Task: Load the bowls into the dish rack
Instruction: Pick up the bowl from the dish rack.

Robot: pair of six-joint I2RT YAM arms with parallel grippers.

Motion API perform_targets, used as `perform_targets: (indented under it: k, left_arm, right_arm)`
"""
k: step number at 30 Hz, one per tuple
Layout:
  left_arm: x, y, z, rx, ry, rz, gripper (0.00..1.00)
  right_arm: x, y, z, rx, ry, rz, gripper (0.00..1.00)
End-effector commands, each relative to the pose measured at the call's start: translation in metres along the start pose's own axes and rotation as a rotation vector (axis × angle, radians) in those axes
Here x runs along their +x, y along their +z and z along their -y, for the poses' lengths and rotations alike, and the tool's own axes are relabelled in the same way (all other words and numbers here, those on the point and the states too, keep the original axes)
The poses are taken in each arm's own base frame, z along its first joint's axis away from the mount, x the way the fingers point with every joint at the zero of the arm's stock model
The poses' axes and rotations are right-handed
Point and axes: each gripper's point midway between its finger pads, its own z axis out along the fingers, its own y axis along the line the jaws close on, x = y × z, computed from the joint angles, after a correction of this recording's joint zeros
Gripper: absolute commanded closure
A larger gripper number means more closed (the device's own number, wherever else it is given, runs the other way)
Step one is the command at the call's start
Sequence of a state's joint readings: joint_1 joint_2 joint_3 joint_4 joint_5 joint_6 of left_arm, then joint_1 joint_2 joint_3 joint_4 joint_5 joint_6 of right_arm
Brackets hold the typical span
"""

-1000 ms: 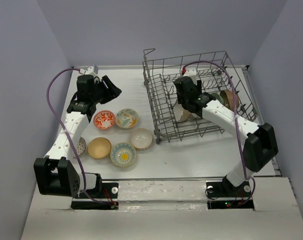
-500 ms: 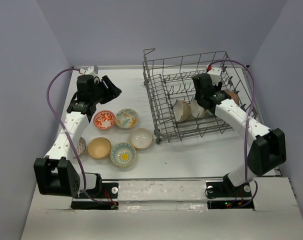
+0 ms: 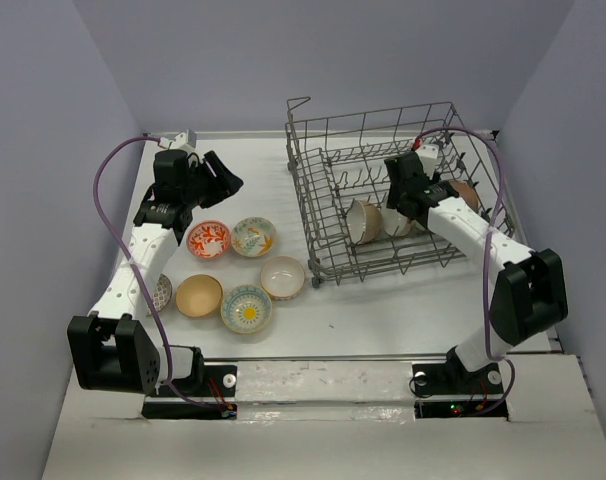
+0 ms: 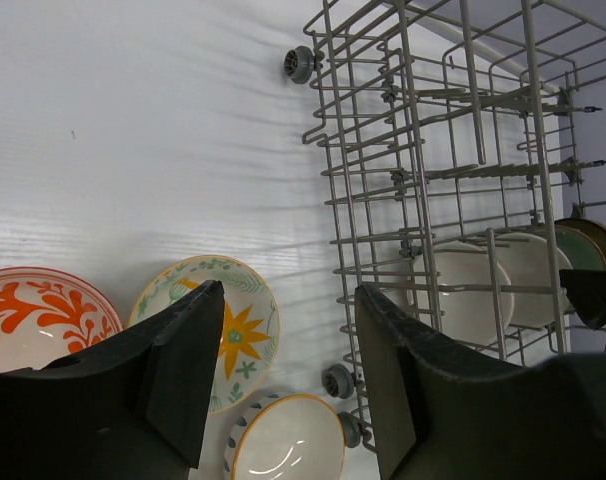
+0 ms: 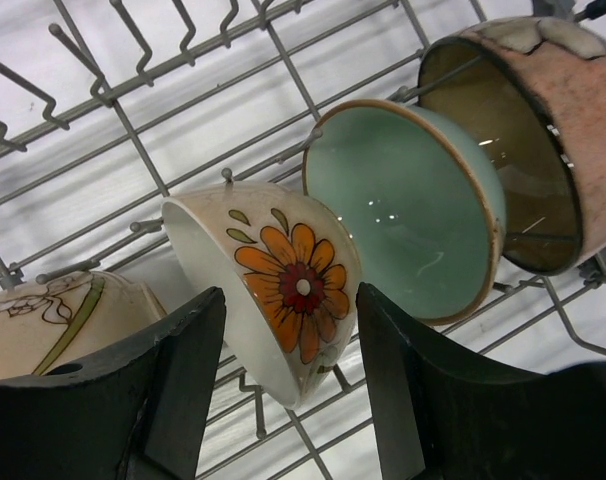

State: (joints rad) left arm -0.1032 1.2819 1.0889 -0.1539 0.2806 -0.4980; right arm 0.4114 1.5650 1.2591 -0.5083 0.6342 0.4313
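Observation:
The grey wire dish rack [image 3: 313,190] stands at the back right and holds a row of bowls on edge. In the right wrist view these are a cream bowl [image 5: 53,320], a white bowl with an orange flower [image 5: 283,270], a teal bowl [image 5: 403,210] and a brown bowl [image 5: 528,130]. My right gripper [image 3: 401,200] is inside the rack. It stands open [image 5: 290,292], its fingers either side of the flower bowl's lower rim with small gaps. My left gripper [image 3: 226,180] hangs open [image 4: 288,290] above the table, over the cream floral bowl [image 4: 223,320] and holding nothing.
Loose bowls lie left of the rack: red-orange patterned [image 3: 209,239], cream floral [image 3: 254,237], white with an orange rim [image 3: 283,277], tan [image 3: 199,296], blue-rimmed with a yellow centre [image 3: 246,309]. A small patterned one [image 3: 163,292] sits partly under my left arm. The rack's wheels [image 4: 299,63] face the bowls.
My right gripper has swung right inside the rack, away from the cream bowl at the row's left end, and its jaws have narrowed slightly. The left arm has not moved.

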Motion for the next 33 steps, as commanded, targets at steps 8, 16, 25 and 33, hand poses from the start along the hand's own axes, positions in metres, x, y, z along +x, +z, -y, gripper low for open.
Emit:
perform_targets:
  k: [8,16,25,33]
  left_arm:
    - [-0.010,-0.003,0.009,0.031,0.030,0.040,0.36]
    - [-0.010,-0.001,0.007,0.027,0.027,0.038,0.36]
    - [-0.010,0.001,0.006,0.018,0.025,0.038,0.36]
    - [-0.008,0.002,0.002,0.010,0.024,0.034,0.36]
  right_arm:
    - [0.029,0.016,-0.019,-0.074,-0.016,-0.084,0.40]
    - [0.040,0.014,-0.041,-0.200,-0.039,-0.136,0.45]
    - [0.044,0.007,-0.062,-0.327,-0.105,-0.150,0.48]
    - [0.039,0.011,-0.040,-0.197,-0.105,-0.133,0.29]
